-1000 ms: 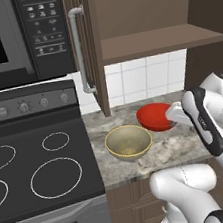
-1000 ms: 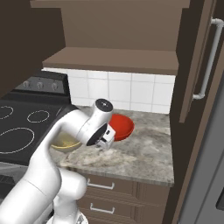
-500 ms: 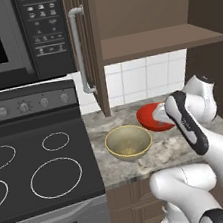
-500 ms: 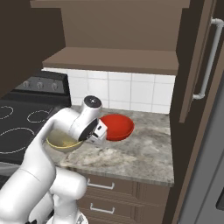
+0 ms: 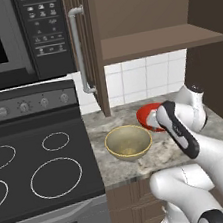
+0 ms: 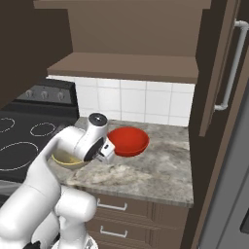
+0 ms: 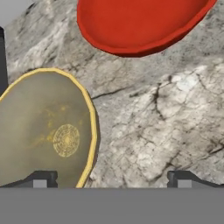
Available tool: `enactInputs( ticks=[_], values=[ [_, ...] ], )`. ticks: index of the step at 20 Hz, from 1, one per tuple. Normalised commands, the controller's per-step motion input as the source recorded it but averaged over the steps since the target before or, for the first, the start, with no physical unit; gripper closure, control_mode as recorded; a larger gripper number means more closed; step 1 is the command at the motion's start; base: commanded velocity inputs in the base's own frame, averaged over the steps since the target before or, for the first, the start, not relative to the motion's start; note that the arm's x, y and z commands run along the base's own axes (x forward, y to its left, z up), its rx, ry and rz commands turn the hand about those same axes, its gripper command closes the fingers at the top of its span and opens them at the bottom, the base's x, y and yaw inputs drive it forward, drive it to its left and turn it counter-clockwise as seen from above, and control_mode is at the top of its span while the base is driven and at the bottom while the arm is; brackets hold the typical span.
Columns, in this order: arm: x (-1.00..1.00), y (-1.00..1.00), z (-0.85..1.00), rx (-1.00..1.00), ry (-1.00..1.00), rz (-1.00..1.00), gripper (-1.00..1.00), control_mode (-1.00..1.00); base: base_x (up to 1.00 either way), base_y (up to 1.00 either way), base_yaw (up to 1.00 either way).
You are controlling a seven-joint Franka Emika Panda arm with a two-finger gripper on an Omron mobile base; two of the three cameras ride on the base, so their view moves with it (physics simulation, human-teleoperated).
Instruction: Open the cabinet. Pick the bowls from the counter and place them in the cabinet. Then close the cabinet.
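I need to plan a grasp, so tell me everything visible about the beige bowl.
The beige bowl is round, tan, matte-looking, with a thin yellowish rim and a round golden pattern at its bottom. It sits upright and empty on the speckled counter, near the stovetop, apart from the red bowl. Nothing grips it.

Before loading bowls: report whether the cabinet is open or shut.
Open: both cabinet doors are swung wide, baring its shelf.
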Motion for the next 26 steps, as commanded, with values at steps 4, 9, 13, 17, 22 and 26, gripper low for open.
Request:
enactInputs(
  ticks=[4, 9, 13, 17, 22, 26],
  values=[
    [0.05, 0.00, -0.23, 0.00, 0.00, 0.00, -1.00, -1.00, 0.00, 0.00, 0.00],
    [0.14, 0.00, -0.09, 0.01, 0.00, 0.00, -1.00, -1.00, 0.00, 0.00, 0.00],
    [0.26, 0.00, -0.09, 0.01, 0.00, 0.00, -1.00, -1.00, 0.00, 0.00, 0.00],
    [0.26, 0.06, -0.20, 0.04, 0.00, 0.00, -1.00, -1.00, 0.00, 0.00, 0.00],
    [0.28, 0.15, -0.18, 0.04, 0.00, 0.00, -1.00, -1.00, 0.00, 0.00, 0.00],
    [0.15, 0.15, 0.00, 0.00, 0.00, 0.00, -1.00, -1.00, 0.00, 0.00, 0.00]
  ],
)
